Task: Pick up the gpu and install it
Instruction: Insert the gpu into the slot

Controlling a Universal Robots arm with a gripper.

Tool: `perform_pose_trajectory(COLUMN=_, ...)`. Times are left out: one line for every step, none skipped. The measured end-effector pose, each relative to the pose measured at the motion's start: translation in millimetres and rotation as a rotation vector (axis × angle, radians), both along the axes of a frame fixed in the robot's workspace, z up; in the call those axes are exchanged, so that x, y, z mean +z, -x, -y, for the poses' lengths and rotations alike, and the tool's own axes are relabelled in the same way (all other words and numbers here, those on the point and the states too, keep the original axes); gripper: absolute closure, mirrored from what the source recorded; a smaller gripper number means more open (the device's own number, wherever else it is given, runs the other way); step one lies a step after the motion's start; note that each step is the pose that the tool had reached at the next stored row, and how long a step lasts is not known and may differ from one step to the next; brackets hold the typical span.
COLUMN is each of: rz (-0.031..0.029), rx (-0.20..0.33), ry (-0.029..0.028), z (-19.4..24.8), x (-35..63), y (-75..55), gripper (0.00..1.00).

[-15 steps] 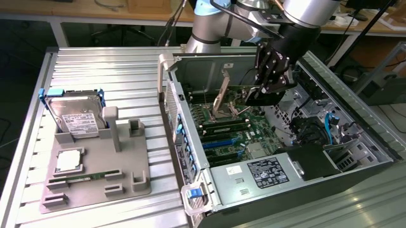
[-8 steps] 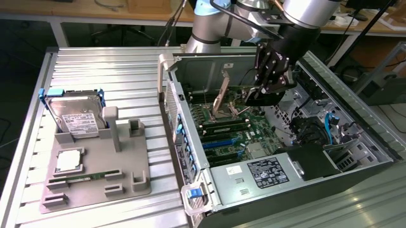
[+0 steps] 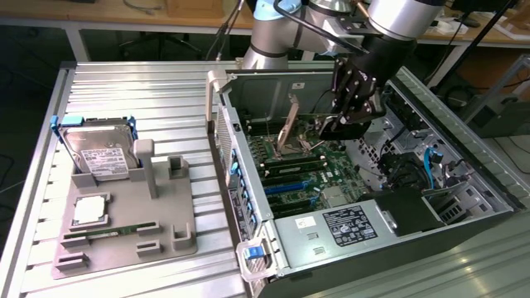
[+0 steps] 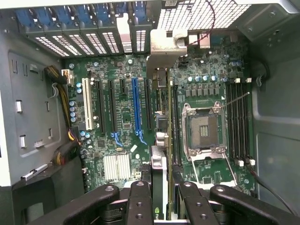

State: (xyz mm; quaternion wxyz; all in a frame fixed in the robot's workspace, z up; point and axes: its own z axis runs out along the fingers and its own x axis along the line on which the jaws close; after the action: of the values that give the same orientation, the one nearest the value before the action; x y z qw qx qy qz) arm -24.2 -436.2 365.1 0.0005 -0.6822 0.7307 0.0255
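the black fingers [image 4: 139, 202] of the gripper [image 4: 161, 208] sat nearest the wrist camera, closed from both sides on the gpu [image 4: 158, 166], which was seen edge-on as a thin card running away from them, with what looked like its silver end bracket [image 4: 165, 43] at the far end by the slot covers. the card hung over the green motherboard [image 4: 119, 122], just beside the long blue slot [image 4: 136, 105] and between that slot and the open cpu socket [image 4: 202, 131]; whether its lower edge touched any slot could not be told. in the exterior view the gripper [image 3: 349, 119] reached down inside the open computer case [image 3: 222, 133] with the dark gpu [image 3: 339, 131] clamped at its tips, above the board. on the exterior view's left, well apart from the case, a grey fixture tray [image 3: 170, 211] lay on the ribbed metal table [image 3: 141, 93], with a hard drive [image 3: 99, 152] standing in it and a narrow green ram stick [image 3: 116, 231] lying flat near its front.
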Motion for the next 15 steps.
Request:
perform_pose_trajectory(rz=0.0, rx=0.0, ry=0.0001, z=0.0, x=-0.7, y=0.0, gripper=0.73)
perform_pose_trajectory(rz=0.0, rx=0.0, ry=0.0, z=0.0, x=-1.8, y=0.0, gripper=0.73)
perform_pose_trajectory(rz=0.0, rx=0.0, ry=0.0, z=0.0, x=-2.8, y=0.0, gripper=0.73)
perform_pose_trajectory(rz=0.0, rx=0.0, ry=0.0, z=0.0, x=-3.5, y=0.0, gripper=0.73)
perform_pose_trajectory(rz=0.0, rx=0.0, ry=0.0, z=0.0, x=-4.2, y=0.0, gripper=0.73)
perform_pose_trajectory(rz=0.0, rx=0.0, ry=0.0, z=0.0, x=-4.9, y=0.0, gripper=0.73)
perform_pose_trajectory(rz=0.0, rx=0.0, ry=0.0, z=0.0, x=-5.5, y=0.0, gripper=0.73)
perform_pose_trajectory(rz=-0.0001, rx=0.0, ry=0.0001, z=0.0, x=-6.1, y=0.0, gripper=0.73)
perform_pose_trajectory(rz=0.0, rx=0.0, ry=0.0001, z=0.0, x=-6.8, y=0.0, gripper=0.73)
perform_pose_trajectory(rz=0.0, rx=0.0, ry=0.0001, z=0.0, x=-7.4, y=0.0, gripper=0.73)
perform_pose_trajectory(rz=-0.0001, rx=0.0, ry=0.0001, z=0.0, x=-7.9, y=0.0, gripper=0.73)
perform_pose_trajectory(rz=0.0, rx=0.0, ry=0.0001, z=0.0, x=-8.5, y=0.0, gripper=0.73)
perform_pose_trajectory(rz=0.0, rx=0.0, ry=0.0001, z=0.0, x=-9.1, y=0.0, gripper=0.73)
perform_pose_trajectory(rz=0.0, rx=0.0, ry=0.0001, z=0.0, x=-9.7, y=0.0, gripper=0.73)
perform_pose_trajectory(rz=0.0, rx=0.0, ry=0.0, z=0.0, x=-10.3, y=0.0, gripper=0.73)
